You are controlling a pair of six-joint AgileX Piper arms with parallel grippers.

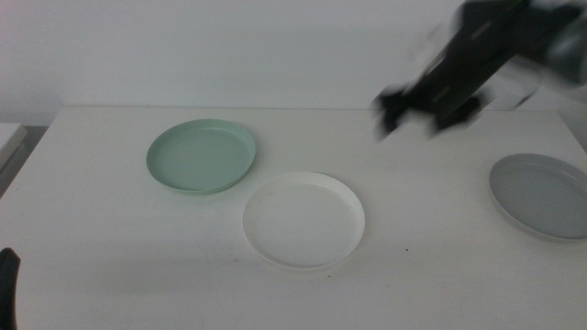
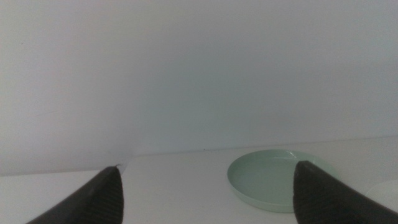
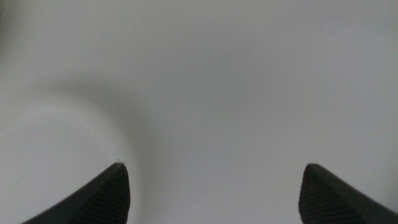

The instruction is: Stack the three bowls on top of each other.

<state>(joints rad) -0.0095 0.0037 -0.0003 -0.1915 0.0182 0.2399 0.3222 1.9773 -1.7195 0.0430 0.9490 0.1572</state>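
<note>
Three bowls lie apart on the white table: a mint green bowl (image 1: 202,156) at the back left, a white bowl (image 1: 304,220) in the middle, and a grey bowl (image 1: 541,194) at the right edge. My right gripper (image 1: 393,110) hangs motion-blurred above the table's back right, between the white and grey bowls. In its wrist view the right gripper (image 3: 214,165) is open and holds nothing; only blurred pale surface shows. My left gripper (image 1: 7,280) waits at the bottom left corner. The left gripper (image 2: 208,167) is open, with the green bowl (image 2: 280,180) ahead of it.
The table (image 1: 110,238) is white, with a white wall behind it. Its left edge runs about a bowl's width from the green bowl's side, and a pale object (image 1: 7,137) sits just past that edge.
</note>
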